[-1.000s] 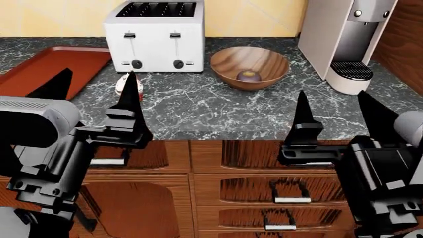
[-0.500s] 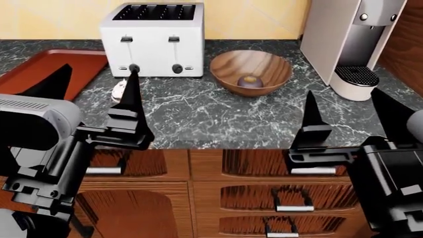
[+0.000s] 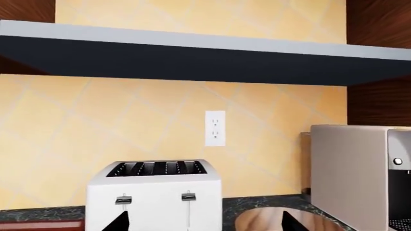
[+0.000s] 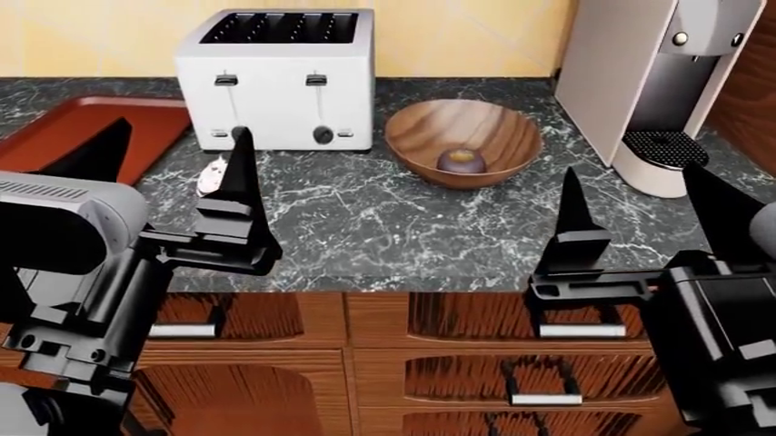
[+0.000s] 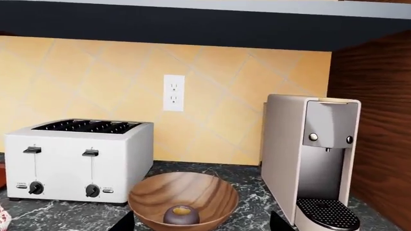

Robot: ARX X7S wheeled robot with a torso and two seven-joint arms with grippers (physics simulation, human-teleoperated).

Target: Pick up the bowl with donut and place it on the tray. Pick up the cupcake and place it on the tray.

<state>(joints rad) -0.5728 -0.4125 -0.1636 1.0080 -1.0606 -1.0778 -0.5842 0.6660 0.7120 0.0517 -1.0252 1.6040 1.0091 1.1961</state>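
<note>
The wooden bowl (image 4: 419, 127) stands on the counter right of the toaster, with the dark purple donut (image 4: 461, 161) inside it. Both show in the right wrist view too, bowl (image 5: 192, 190) and donut (image 5: 180, 214). The reddish-brown tray (image 4: 73, 132) lies at the far left. The cupcake (image 4: 213, 174) peeks out behind a finger of my left gripper (image 4: 176, 163), which is open and empty in front of the counter. My right gripper (image 4: 646, 213) is open too, short of the bowl. In the left wrist view only the bowl's rim (image 3: 270, 220) shows.
A white toaster (image 4: 276, 77) stands at the back between tray and bowl. A grey coffee machine (image 4: 642, 82) is at the back right, close to the bowl. Wooden drawers (image 4: 473, 313) run below the counter's front edge. A tiled wall with an outlet (image 3: 215, 128) lies behind.
The counter and its objects have drawn closer and lower in the head view. Both grippers stay open and empty, in front of the counter edge.
</note>
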